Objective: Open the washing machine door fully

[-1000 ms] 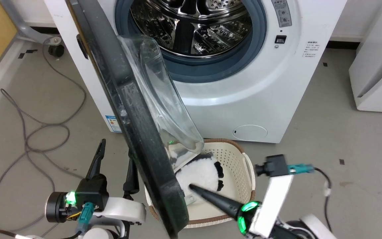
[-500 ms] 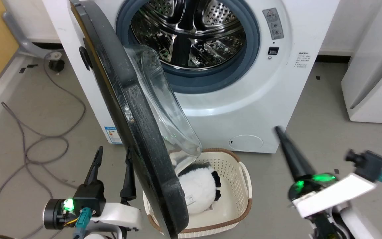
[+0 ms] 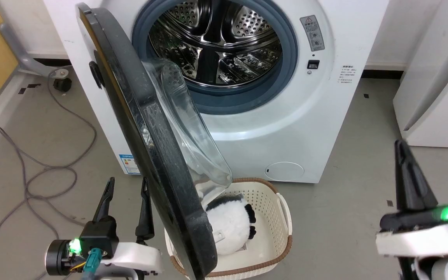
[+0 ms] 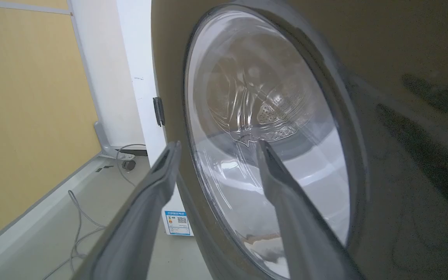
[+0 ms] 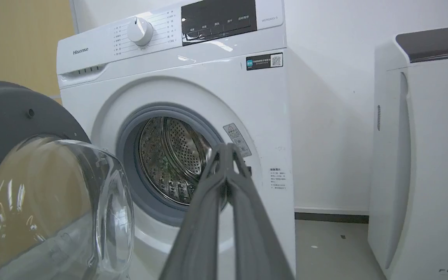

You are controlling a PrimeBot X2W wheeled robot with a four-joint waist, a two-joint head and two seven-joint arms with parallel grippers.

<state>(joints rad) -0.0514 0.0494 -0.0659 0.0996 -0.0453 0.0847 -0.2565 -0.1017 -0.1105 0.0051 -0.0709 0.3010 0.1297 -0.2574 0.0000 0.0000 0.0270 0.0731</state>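
- Washing machine door (image 3: 152, 155), a large round panel with a glossy black rim, stands swung out from the big white front-loading washing machine (image 3: 270, 128). It is hinged on the robot's left and turned nearly edge-on to the head camera. I judge it partly open, not fully.
- Risk 1: the left gripper (image 3: 127, 182), its 2 long dark fingers spread apart and holding nothing, sits just beside the door's outer face. Swinging wider would likely carry the door into that arm.
- Risk 2: the right gripper (image 3: 403, 149), its 2 fingers pressed together on nothing, is well apart at the lower right. If it pushes on the clear bulging glass bowl (image 3: 185, 128), the closed tips could skid off that smooth slope.
- Risk 3: a cream perforated plastic basket (image 3: 282, 217) with a brown rim sits on the floor under the door's lower edge, holding a white and black plush toy (image 3: 228, 223). A low reach could knock it.
- Look: the black rim carries pale scuffs and streaks. The right wrist view shows a matte dark-grey inner face around the bowl, which points toward the perforated steel drum (image 3: 212, 50).
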